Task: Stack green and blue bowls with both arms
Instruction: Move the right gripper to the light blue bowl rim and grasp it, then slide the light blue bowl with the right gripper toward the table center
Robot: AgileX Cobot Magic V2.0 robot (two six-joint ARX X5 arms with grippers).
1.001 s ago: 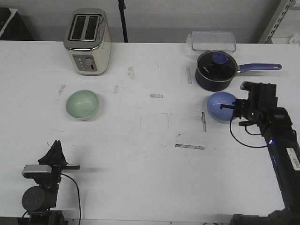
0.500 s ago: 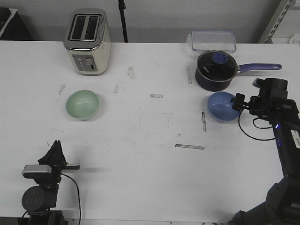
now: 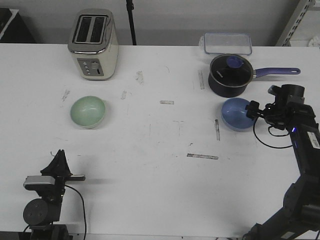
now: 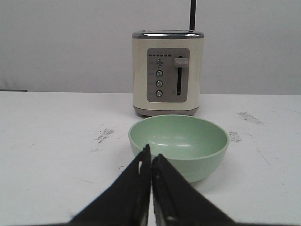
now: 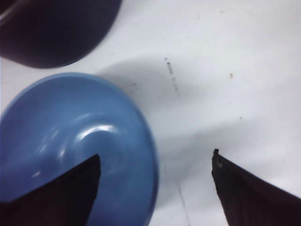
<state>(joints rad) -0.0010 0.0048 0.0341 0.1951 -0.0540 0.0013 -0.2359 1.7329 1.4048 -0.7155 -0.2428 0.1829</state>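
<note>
The pale green bowl sits upright on the left of the white table. In the left wrist view the green bowl lies just beyond my left gripper, which is shut and empty. That gripper is held above the table near the front left edge. The blue bowl sits upright on the right. My right gripper is open at its right rim. In the right wrist view the gripper straddles the rim: one finger is over the blue bowl, the other over bare table.
A dark saucepan with a glass lid and purple handle stands just behind the blue bowl and shows in the right wrist view. A clear lidded container is behind it. A cream toaster stands behind the green bowl.
My right arm has come down, and its gripper has opened at the blue bowl's right rim. The left arm and green bowl have not moved.
</note>
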